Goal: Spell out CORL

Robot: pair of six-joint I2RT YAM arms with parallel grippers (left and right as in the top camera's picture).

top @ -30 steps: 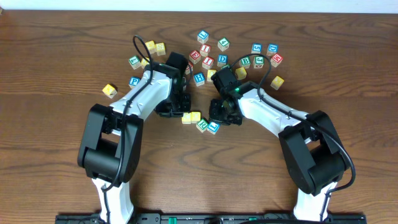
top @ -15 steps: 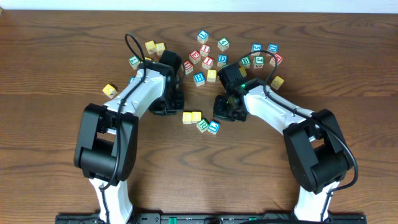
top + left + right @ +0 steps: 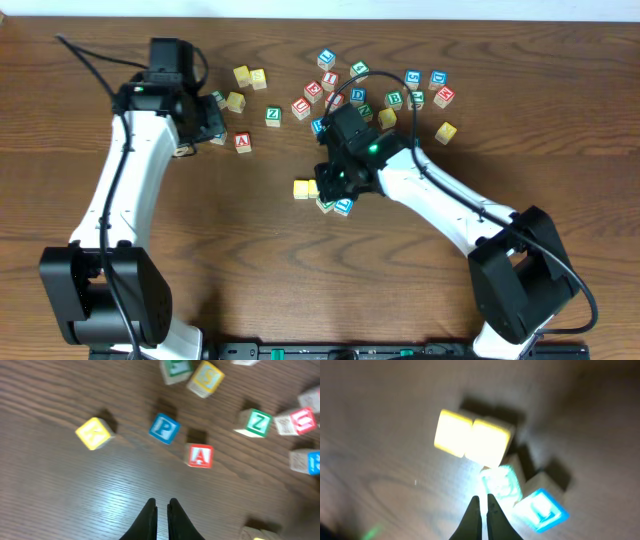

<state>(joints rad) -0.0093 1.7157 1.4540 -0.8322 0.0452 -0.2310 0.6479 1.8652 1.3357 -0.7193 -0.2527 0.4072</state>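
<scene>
The row lies mid-table: a plain yellow cube (image 3: pixel 303 188), a second yellow cube mostly under my right gripper, a green R cube (image 3: pixel 325 204) and a blue L cube (image 3: pixel 344 207). The right wrist view shows the two yellow cubes (image 3: pixel 452 431) (image 3: pixel 490 442) touching side by side, with the green R cube (image 3: pixel 502 484) and the blue L cube (image 3: pixel 540 510) below and to the right, out of line. My right gripper (image 3: pixel 332 186) (image 3: pixel 482 501) is shut and empty just above the green R. My left gripper (image 3: pixel 208 125) (image 3: pixel 161 505) is shut and empty at the far left.
Below the left gripper lie a yellow cube (image 3: pixel 93 433), a blue P cube (image 3: pixel 164 428), a red A cube (image 3: pixel 200 455) and a green Z cube (image 3: pixel 256 423). Several loose letter cubes (image 3: pixel 395 98) are scattered across the back of the table.
My left arm has swung up and to the far left, away from the row. My right gripper has moved left, from beside the row to above it.
</scene>
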